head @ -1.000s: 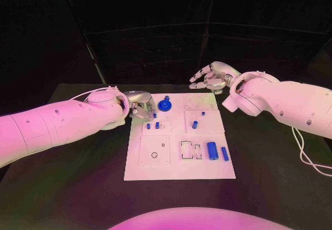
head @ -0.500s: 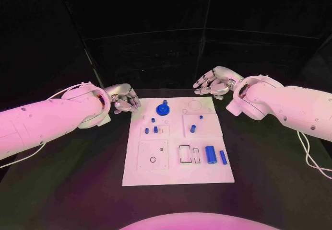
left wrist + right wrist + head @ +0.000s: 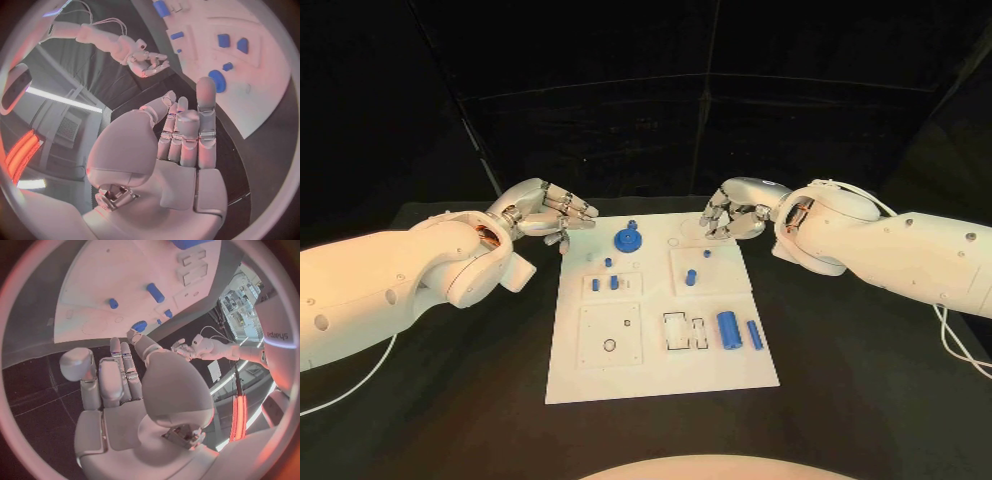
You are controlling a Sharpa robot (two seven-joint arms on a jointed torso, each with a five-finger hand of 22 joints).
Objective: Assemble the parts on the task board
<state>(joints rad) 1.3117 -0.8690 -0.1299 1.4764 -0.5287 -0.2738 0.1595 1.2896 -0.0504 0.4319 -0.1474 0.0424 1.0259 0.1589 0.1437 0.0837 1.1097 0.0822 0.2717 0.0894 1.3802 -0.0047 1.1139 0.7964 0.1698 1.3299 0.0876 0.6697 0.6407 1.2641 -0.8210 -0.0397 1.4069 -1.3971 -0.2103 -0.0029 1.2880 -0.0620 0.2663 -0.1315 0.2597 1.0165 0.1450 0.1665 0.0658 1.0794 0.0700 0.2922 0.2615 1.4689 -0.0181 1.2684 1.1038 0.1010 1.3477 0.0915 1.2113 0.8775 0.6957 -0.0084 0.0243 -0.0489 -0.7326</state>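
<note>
The white board (image 3: 653, 320) lies in the middle of the black table (image 3: 848, 350). The left hand (image 3: 542, 211) has risen over the board's far-left corner, fingers together and empty. The right hand (image 3: 734, 213) has dropped to the far edge, loosely curled, empty. So no part is being moved. The blue knob (image 3: 629, 238) stands up in the head view; the left wrist view shows its flat top.

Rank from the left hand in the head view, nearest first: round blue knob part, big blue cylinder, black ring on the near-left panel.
From the left hand:
1. Round blue knob part, far end of the task board, just beside the hand.
2. Black ring, near-left panel.
3. Big blue cylinder, right side.
</note>
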